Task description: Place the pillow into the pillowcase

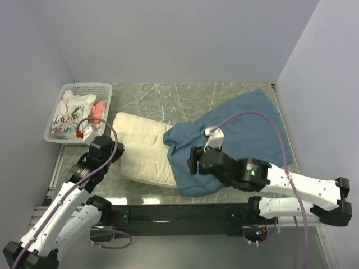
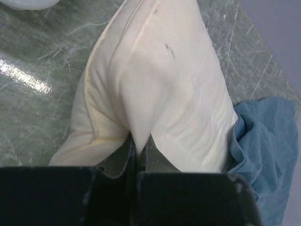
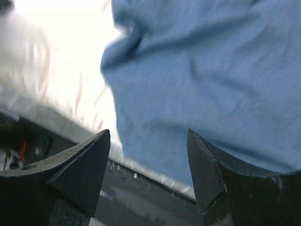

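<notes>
The cream pillow (image 1: 145,148) lies left of centre on the table, its right end tucked under the dusty-blue pillowcase (image 1: 235,134), which spreads toward the back right. My left gripper (image 1: 107,147) is at the pillow's left end. In the left wrist view the left gripper (image 2: 139,139) is shut on a pinched fold of the pillow (image 2: 160,84), with the pillowcase (image 2: 268,141) at the right. My right gripper (image 1: 193,161) hovers over the pillowcase's near-left part. In the right wrist view the right gripper (image 3: 148,136) is open, nothing between its fingers, the pillowcase (image 3: 207,80) just beyond.
A white plastic basket (image 1: 56,134) at the back left holds white printed cloth (image 1: 70,115) and pink fabric (image 1: 98,110). Walls close in the table on the left, back and right. The black rail (image 1: 185,213) of the arm bases runs along the near edge.
</notes>
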Motion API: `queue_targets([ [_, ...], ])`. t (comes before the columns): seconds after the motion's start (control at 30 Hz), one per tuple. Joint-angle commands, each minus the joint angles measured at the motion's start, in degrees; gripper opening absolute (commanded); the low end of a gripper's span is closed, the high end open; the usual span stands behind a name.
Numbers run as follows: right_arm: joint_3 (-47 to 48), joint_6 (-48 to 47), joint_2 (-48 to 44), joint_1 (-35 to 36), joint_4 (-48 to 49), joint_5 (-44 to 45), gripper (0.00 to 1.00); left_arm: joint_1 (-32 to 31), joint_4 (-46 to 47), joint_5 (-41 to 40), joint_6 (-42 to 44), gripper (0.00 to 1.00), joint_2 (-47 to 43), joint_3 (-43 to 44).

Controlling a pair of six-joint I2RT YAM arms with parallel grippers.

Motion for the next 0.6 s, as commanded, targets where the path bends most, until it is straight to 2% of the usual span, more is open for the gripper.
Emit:
queue_targets([
  [0.0,-9.71,10.10,2.69,10.36,4.52,4.99,0.73,-0.09,5.23,-1.36,-2.10,0.01,0.78,0.45],
  [0.07,-11.05,11.86,7.60,14.92,5.93,6.74,0.73,-0.18,5.93,-0.92,-2.01,0.01,1.74,0.62],
  [0.2,-5.89,15.64,18.76,19.60,0.51,12.54,0.76,-0.18,6.28,-0.39,-1.57,0.01,3.07,0.71],
  [0.27,-3.51,17.31,25.09,19.78,-1.97,14.39,0.77,-0.18,6.72,0.04,-1.40,0.01,3.42,0.54],
  [0.4,2.64,23.02,33.27,19.61,-13.72,20.80,0.75,-0.18,6.46,-0.13,-0.26,0.01,4.21,0.54],
  [0.47,3.97,23.82,36.00,19.26,-15.77,22.75,0.67,-0.18,6.37,0.13,0.27,0.01,4.91,0.71],
  [0.5,5.45,23.56,36.36,19.00,-17.43,23.01,0.52,-0.27,6.55,0.48,1.06,0.01,5.17,0.89],
  [0.57,7.22,22.77,36.45,18.03,-19.55,24.94,0.30,-0.18,6.55,1.71,2.20,0.01,5.88,1.41],
])
